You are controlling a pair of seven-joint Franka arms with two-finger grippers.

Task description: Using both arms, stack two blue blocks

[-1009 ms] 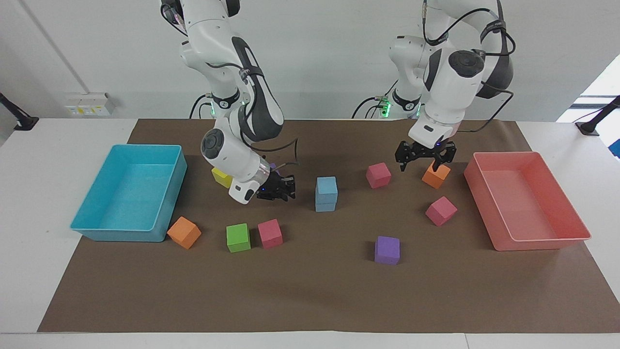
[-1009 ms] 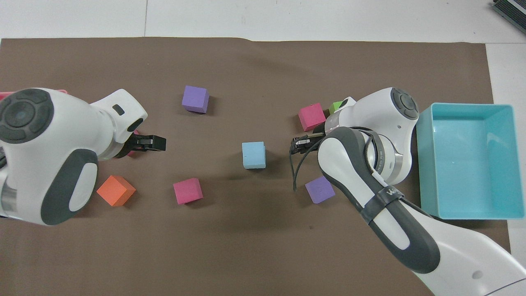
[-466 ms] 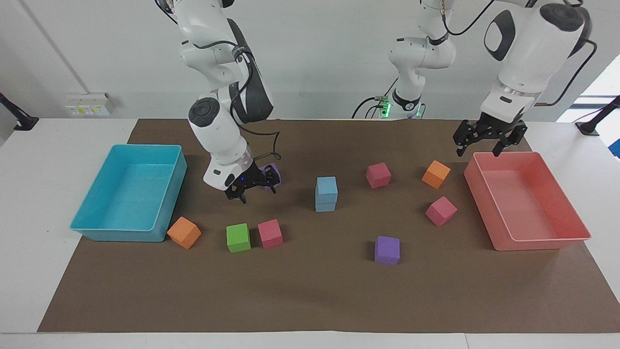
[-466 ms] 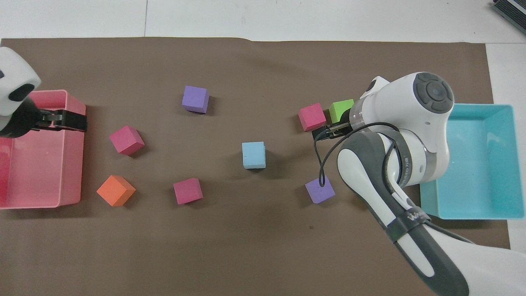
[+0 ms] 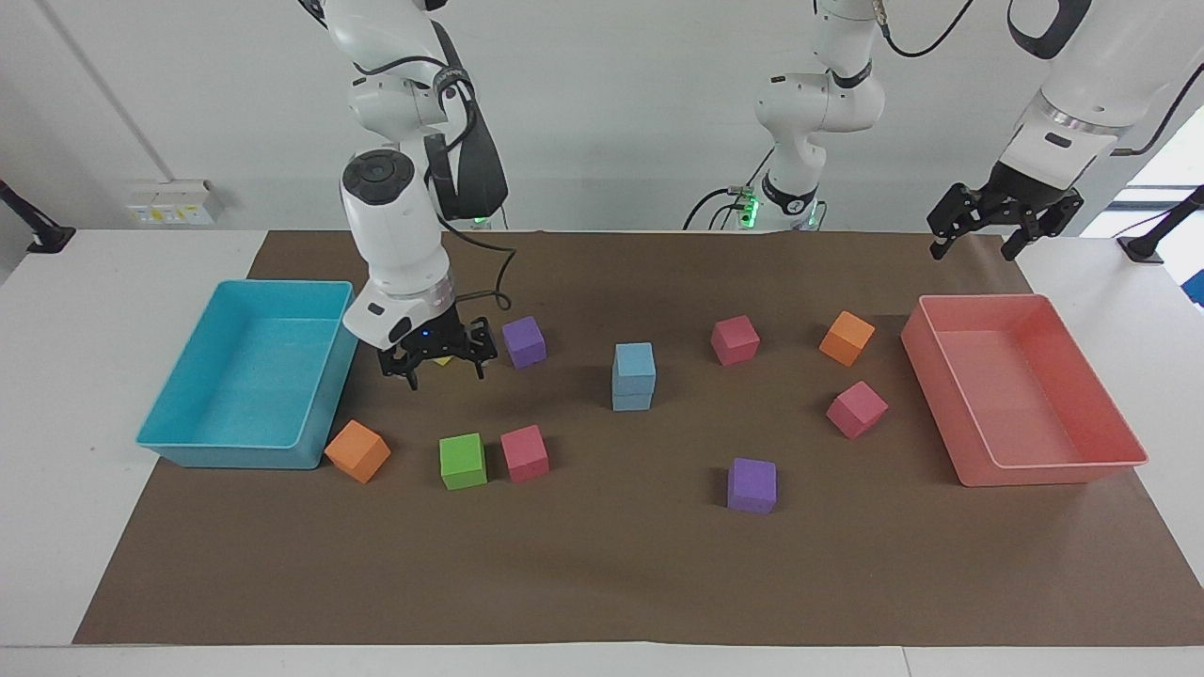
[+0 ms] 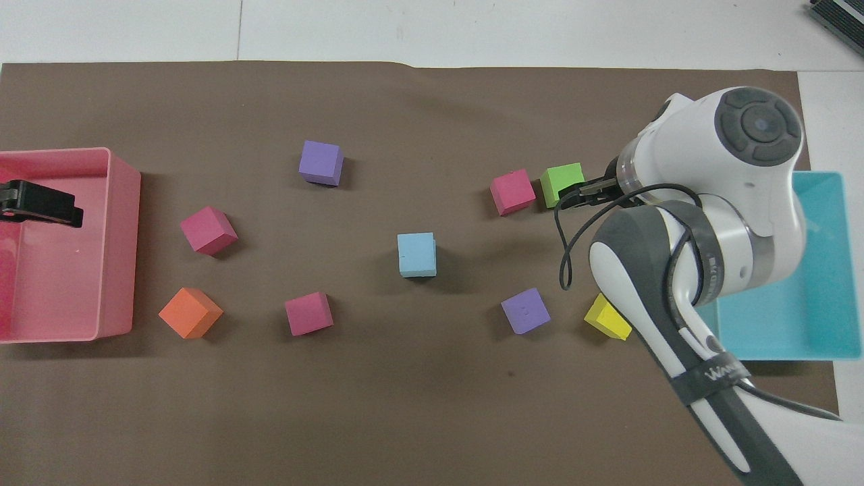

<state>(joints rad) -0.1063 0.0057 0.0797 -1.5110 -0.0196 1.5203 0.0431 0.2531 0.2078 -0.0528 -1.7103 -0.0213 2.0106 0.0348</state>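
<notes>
You have the two blue blocks (image 5: 634,375) stacked one on the other at mid-mat, the upper cube squarely on the lower. In the overhead view they read as a single blue square (image 6: 416,254).

Taking the stack as the dial centre in the facing view, the right gripper (image 5: 440,361) sits at about nine o'clock, well apart from it. It hangs high over the mat, in front of the yellow cube (image 6: 607,317), of which only a sliver shows there. Its fingers stand spread and hold nothing. A purple cube (image 5: 523,340) lies between that gripper and the stack.

The left gripper (image 5: 1003,226) sits at about two o'clock from the stack, far off and high in the air. It hovers over the pink tray (image 5: 1091,461) at the left arm's end of the table. Its fingers are also parted and empty. In the overhead view only its black tip (image 6: 40,204) shows, over the tray.

The stack's long axis is vertical. Its side faces run nearly square with the mat's edges, with at most a slight twist.

Around the stack, again in the facing view, you see a pink cube (image 5: 735,338) at two o'clock, another purple cube (image 5: 752,485) at four to five o'clock, and a pink cube (image 5: 524,453) beside a green cube (image 5: 462,461) at seven to eight o'clock. The turquoise tray (image 5: 235,451) lies at the right arm's end of the table.
</notes>
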